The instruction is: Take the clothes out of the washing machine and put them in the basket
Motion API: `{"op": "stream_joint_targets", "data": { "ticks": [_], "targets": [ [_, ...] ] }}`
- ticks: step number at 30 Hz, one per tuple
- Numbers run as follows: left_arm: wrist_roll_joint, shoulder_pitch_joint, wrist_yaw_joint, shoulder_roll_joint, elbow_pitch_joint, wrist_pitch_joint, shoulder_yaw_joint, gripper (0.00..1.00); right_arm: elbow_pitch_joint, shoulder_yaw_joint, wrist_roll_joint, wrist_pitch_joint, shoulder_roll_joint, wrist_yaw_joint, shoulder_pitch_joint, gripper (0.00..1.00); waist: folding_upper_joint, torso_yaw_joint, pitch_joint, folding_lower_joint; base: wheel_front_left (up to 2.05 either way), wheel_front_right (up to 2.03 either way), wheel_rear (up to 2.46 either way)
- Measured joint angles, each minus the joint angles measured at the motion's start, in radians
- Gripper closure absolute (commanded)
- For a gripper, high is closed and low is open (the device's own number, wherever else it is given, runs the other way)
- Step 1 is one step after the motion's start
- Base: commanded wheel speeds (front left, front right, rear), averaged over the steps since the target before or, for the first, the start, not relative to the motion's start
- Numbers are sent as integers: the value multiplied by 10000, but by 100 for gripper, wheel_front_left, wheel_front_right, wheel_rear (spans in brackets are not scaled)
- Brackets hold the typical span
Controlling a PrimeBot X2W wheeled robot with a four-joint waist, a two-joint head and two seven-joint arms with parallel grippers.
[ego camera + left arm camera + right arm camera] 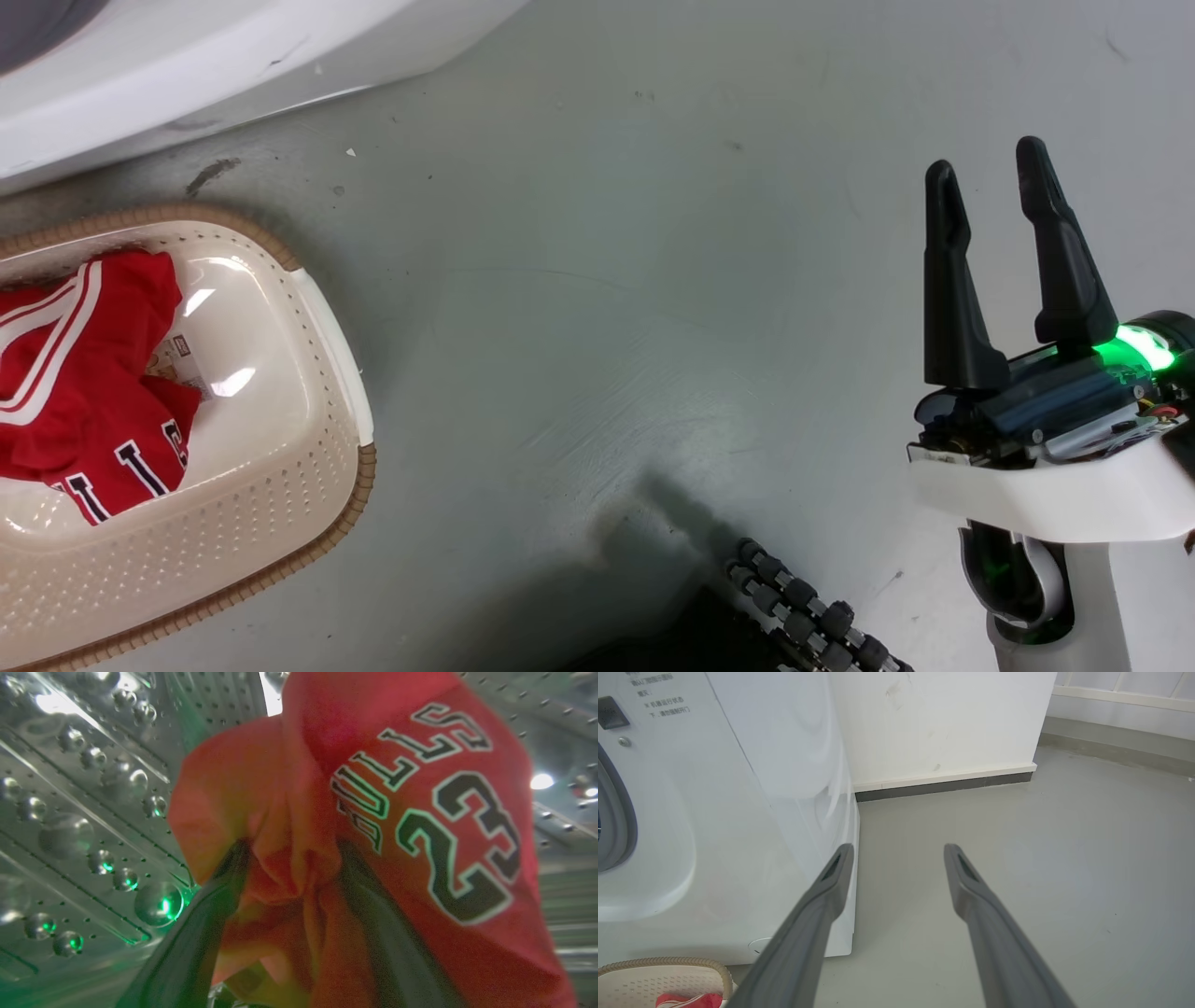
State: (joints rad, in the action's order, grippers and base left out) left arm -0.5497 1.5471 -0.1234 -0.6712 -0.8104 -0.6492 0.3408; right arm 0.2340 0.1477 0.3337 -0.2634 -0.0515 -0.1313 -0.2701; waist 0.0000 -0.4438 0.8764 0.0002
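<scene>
In the left wrist view, the red jersey (420, 812) marked "BULLS 23" lies bunched inside the washing machine's perforated steel drum (93, 812). My left gripper (294, 849) is open, with a fold of the jersey between its two fingers. The cream basket (317, 523) with a brown rim stands on the floor at the left, and the red striped shorts (84, 373) lie in it. The white washing machine (187, 65) is just behind the basket. Over bare floor at the right, my right gripper (987, 163) is open and holds nothing.
In the right wrist view my right gripper (899, 849) points at the washing machine's side (738, 835) and a white wall with dark skirting (943, 781). The basket (668, 963) sits at the lower left. A roller wheel (803, 607) of my base shows at the bottom.
</scene>
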Motion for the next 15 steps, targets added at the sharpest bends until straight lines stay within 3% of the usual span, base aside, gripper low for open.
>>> {"op": "stream_joint_targets", "data": {
  "ticks": [5, 6, 7, 15],
  "targets": [
    [56, 201, 2, 27, -407, -249, 221, 0, 46, 6, -454, 0, 0, 0, 39, 0, 0, -28, 67, -1, 0, 0, 0],
    [56, 231, 0, 31, -454, -282, 278, 40, 56, -2, -456, 0, 0, 0, 40, 0, 0, -23, 72, -1, 0, 0, 0],
    [52, 288, -2, 44, -493, -299, 343, 100, 69, -15, -468, 0, 0, 0, 40, 0, 0, -17, 79, -1, 0, 0, 0],
    [-267, 394, -52, 56, -506, 357, 617, 100, 79, -146, -506, 0, 0, 0, -52, 0, 0, 51, 77, -1, 0, 0, 0]
  ]
}}
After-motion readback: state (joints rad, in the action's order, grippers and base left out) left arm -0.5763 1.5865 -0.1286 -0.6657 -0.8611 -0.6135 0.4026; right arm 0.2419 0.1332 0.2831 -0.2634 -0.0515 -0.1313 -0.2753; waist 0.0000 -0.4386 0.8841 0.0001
